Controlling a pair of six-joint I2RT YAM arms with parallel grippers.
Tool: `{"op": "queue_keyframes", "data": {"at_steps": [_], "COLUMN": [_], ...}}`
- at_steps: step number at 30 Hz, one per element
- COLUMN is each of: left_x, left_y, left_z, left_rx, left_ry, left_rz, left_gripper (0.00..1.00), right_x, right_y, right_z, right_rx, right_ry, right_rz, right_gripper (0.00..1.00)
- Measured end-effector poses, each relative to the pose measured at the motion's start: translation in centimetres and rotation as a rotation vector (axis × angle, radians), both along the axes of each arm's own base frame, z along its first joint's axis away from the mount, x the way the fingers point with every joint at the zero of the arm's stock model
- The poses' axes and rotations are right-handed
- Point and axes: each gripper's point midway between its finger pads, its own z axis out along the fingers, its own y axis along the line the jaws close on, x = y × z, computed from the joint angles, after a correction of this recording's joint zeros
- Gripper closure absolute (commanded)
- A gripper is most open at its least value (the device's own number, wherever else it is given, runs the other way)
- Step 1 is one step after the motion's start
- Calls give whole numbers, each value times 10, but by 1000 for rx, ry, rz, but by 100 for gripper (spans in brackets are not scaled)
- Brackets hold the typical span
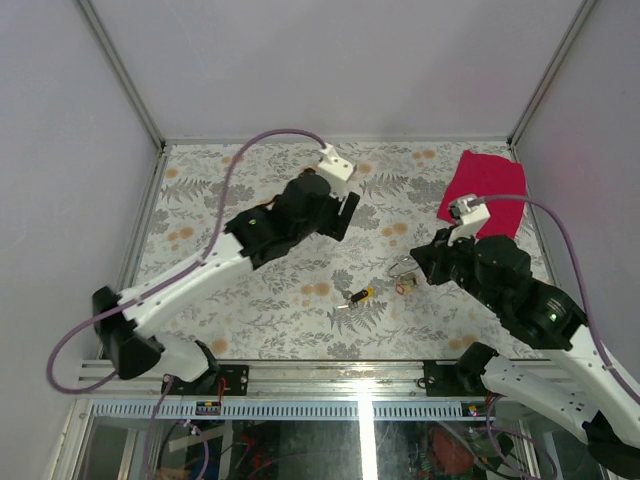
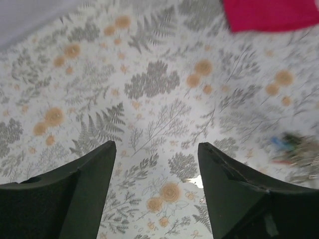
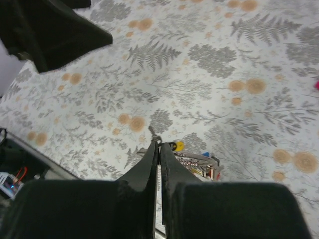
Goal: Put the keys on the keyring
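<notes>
Your left gripper (image 2: 157, 146) stood open, empty; right gripper (image 3: 158, 143) was shut just beside the keys (image 3: 199, 162). The keyring (image 1: 402, 265) (thin, light, slick wire) likely wanted pinching across its rim.

Table (image 1: 250, 310): white, printed with grey ferns and orange flowers. Cloth (image 1: 485, 190): plain magenta-red. Key (image 1: 366, 293): yellow head. Cables (image 1: 260, 140): purple. Arms (image 1: 200, 272): white links, black joints.
</notes>
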Motion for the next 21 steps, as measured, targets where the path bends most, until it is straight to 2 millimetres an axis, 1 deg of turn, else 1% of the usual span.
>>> {"op": "queue_keyframes", "data": {"at_steps": [2, 4, 6, 8, 10, 12, 14, 17, 21], "left_x": [-5, -20, -36, -52, -62, -70, -78, -86, -102], "left_y": [6, 16, 25, 31, 33, 32, 30, 26, 13], "left_z": [30, 62, 88, 111, 128, 135, 134, 136, 147], "left_rx": [-69, -157, -233, -293, -332, -346, -345, -336, -328], "left_ry": [-70, -151, -220, -285, -342, -382, -403, -431, -480], "left_rz": [-15, -55, -106, -160, -214, -265, -314, -384, -482], "left_gripper": [19, 18, 19, 20, 20, 20, 21, 22, 22], "right_x": [0, 0, -2, -2, -1, 0, 0, -1, -4], "right_y": [12, 25, 37, 50, 60, 68, 73, 80, 85], "right_z": [-2, -1, -2, 3, 11, 23, 35, 62, 92], "right_rx": [17, 48, 84, 135, 185, 241, 288, 377, 480], "right_ry": [6, 2, -5, -26, -57, -95, -127, -191, -253], "right_rz": [43, 95, 146, 194, 223, 248, 266, 299, 326], "right_gripper": [100, 100, 100, 100, 100, 100, 100, 100, 100]}}
